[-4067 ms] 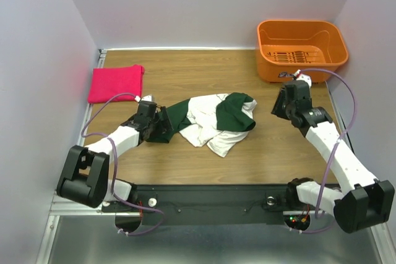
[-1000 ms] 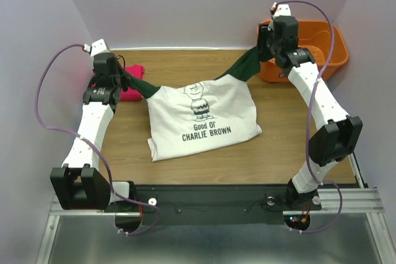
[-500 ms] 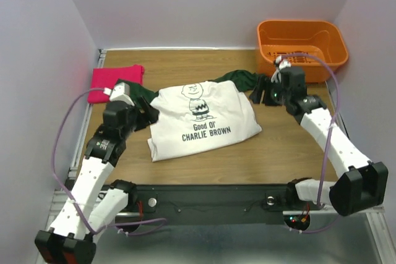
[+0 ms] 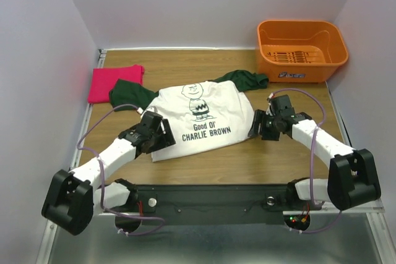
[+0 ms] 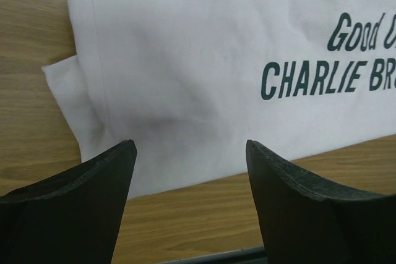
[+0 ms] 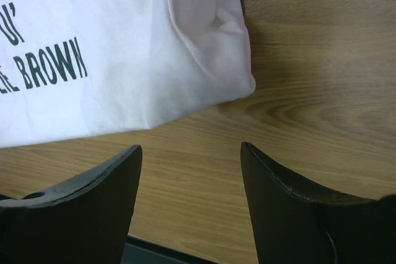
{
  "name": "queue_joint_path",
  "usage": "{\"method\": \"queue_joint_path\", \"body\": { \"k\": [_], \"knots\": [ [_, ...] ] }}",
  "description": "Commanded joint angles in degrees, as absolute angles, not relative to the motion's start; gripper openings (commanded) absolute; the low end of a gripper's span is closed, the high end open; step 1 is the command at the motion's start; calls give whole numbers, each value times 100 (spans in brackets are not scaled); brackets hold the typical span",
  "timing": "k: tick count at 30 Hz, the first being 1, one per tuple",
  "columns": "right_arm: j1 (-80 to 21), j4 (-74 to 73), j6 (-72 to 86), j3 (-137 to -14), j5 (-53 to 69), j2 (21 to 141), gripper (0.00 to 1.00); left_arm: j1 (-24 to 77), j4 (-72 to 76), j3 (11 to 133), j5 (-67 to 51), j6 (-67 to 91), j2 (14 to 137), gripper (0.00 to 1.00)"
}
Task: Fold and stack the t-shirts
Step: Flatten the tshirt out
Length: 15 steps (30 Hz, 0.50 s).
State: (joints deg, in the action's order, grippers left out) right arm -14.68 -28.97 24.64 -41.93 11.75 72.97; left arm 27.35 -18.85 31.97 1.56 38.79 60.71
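The white t-shirt point(image 4: 204, 115) with dark green sleeves and the "Charlie Brown" print lies spread flat, face up, in the middle of the table. Its hem shows in the left wrist view point(image 5: 185, 78) and in the right wrist view point(image 6: 124, 60). The pink-red t-shirt point(image 4: 115, 82) lies folded at the far left. My left gripper point(image 4: 162, 135) is open and empty, low at the white shirt's near-left hem corner. My right gripper point(image 4: 258, 124) is open and empty, low at its near-right hem corner. Both sets of jaws stand wide apart, the left over the white shirt's hem, the right over bare wood.
An orange plastic basket point(image 4: 301, 49) stands at the far right corner. The table's near edge has a black rail point(image 4: 210, 199). Grey walls close in the left, back and right sides.
Both grippers have let go of the green sleeves and dropped back from the far shoulders to the shirt's near hem corners. The shirt now lies flat with both sleeves spread out.
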Motion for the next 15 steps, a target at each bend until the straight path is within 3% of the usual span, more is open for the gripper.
{"method": "queue_joint_path", "body": {
  "k": [1, 6, 8, 9, 11, 12, 15],
  "knots": [
    [-1494, -2321, 2566, -4140, 1099, 7523, 71, 2909, -1450, 3103, 334, 3955, 6573, 82],
    [-1503, -1767, 2610, -4219, 1151, 7997, 71, 3093, -1336, 3190, 211, 3824, 7302, 70],
    [-1503, -1566, 2637, -4297, 1204, 8199, 67, 3208, -1354, 3260, 202, 3806, 7382, 60],
    [-1503, -1530, 2637, -4341, 1204, 8270, 62, 3234, -1354, 3269, 150, 3806, 7400, 55],
    [-1512, -1512, 2575, -4586, 1195, 8419, 50, 3348, -1354, 3313, 26, 3797, 7427, 35],
    [-1512, -1520, 2549, -4701, 1161, 8455, 34, 3418, -1362, 3331, -148, 3806, 7444, 27],
    [-1512, -1722, 2409, -5342, 1002, 8551, 11, 3726, -1362, 3480, -517, 3893, 7506, 3]
  ]
}}
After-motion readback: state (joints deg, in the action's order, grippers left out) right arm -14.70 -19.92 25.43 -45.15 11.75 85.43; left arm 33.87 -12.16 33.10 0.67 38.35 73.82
